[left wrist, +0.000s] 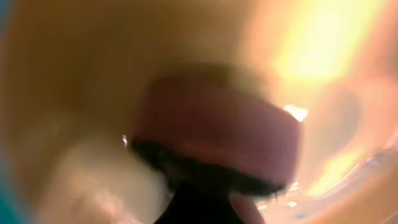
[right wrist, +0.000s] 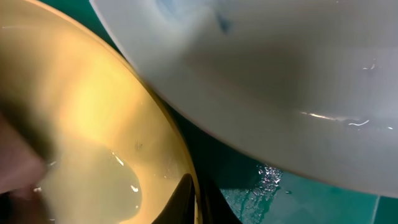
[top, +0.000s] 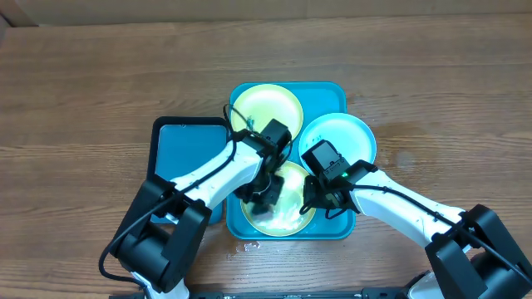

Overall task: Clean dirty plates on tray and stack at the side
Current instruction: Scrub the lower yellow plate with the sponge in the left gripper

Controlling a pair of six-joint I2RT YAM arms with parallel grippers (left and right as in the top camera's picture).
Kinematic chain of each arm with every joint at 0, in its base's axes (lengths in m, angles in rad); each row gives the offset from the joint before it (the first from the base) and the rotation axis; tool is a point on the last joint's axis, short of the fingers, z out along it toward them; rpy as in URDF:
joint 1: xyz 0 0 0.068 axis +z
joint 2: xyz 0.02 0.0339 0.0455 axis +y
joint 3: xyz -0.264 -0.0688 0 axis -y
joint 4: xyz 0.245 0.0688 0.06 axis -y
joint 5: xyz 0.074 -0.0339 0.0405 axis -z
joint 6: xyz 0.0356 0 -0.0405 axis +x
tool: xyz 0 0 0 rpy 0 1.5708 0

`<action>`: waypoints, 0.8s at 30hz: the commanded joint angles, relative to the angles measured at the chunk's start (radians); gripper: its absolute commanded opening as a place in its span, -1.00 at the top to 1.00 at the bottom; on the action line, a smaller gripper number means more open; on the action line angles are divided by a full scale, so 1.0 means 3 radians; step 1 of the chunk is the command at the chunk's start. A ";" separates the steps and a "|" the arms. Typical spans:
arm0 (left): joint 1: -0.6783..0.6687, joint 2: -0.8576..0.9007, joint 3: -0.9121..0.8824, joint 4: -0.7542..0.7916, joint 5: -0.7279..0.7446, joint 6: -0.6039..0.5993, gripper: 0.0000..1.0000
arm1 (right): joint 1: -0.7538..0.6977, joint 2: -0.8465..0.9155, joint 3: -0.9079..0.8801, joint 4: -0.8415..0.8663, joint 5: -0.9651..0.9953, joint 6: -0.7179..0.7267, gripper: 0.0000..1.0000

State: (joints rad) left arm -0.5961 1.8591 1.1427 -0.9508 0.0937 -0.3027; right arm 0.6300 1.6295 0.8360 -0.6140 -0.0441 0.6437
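Your left pincer (top: 261, 196) hung over the lower yellow-green plate (top: 293, 218) in the teal tray (top: 328, 93), centre frame. Its wrist view was too blurred to tell the grip. Your right pincer (top: 319, 199) was at that plate's right rim, and I cannot tell its grip either.

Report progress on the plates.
Done: nothing. Near plate, far plate and blue plate all sit on the tray, none stacked aside. In hand: left gripper and right gripper are at the near plate. Left: the other two, then stacking.
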 commanded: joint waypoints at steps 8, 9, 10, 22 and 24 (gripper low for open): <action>0.0253 0.0127 -0.0011 -0.0329 -0.1076 -0.0820 0.91 | -0.0006 0.0050 -0.0034 -0.0041 0.0196 0.0037 0.92; 0.0234 0.0130 -0.0013 -0.0239 -0.0955 -0.0701 0.92 | -0.0006 0.0050 -0.0034 -0.0041 0.0196 0.0037 0.92; 0.0205 0.0130 -0.0019 -0.0114 -0.0776 -0.0549 0.92 | -0.0006 0.0050 -0.0034 -0.0039 0.0196 0.0037 0.92; 0.0023 0.0169 -0.0079 0.0524 0.1502 0.1161 0.92 | -0.0006 0.0050 -0.0034 -0.0025 0.0178 0.0050 0.92; 0.0022 0.0169 -0.0079 0.0448 0.1659 0.1275 0.92 | -0.0006 0.0050 -0.0034 -0.0024 0.0179 0.0050 0.92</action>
State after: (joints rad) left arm -0.5648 1.8732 1.1393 -0.7940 0.3470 -0.0906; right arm 0.6216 1.6249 0.8371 -0.6189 -0.0208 0.6689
